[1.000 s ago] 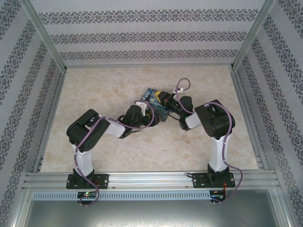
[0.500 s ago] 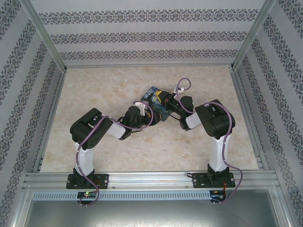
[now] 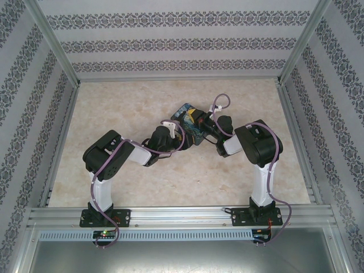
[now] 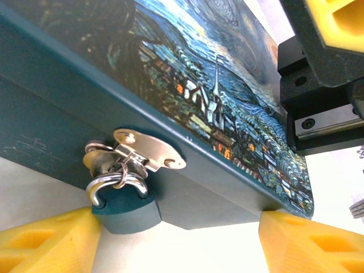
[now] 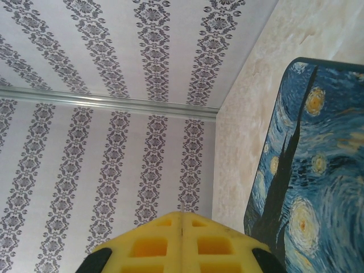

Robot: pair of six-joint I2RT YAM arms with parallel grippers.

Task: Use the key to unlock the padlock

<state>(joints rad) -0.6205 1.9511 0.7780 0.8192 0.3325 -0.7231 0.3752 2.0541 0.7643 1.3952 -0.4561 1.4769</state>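
**Steady the lock, then bring the key in straight**

The padlock [image 4: 122, 207] hangs by its silver shackle from the hasp [image 4: 151, 151] on the front edge of the painted box [image 4: 216, 114], at lower left of the left wrist view. Its keyway is hidden. The lock probably needs to be held firm and turned until the slot faces the key, since a swinging lock would slip away from the tip.

The left hand [image 4: 179, 230] stands wide open and clasps nothing. One yellow finger [image 4: 45, 242] at lower left is just beside the padlock's body, perhaps touching it. The other finger is at lower right, well apart. Closing on the lock body, not on the shackle or hasp, looks the better hold.

The right hand [image 5: 182, 219] has its fingers pressed flat together at the bottom of the right wrist view, beside the box. No key can be made out between them, so I cannot tell whether it carries one.

In the top view both hands meet at the box in the middle of the worktop [image 3: 125, 108].
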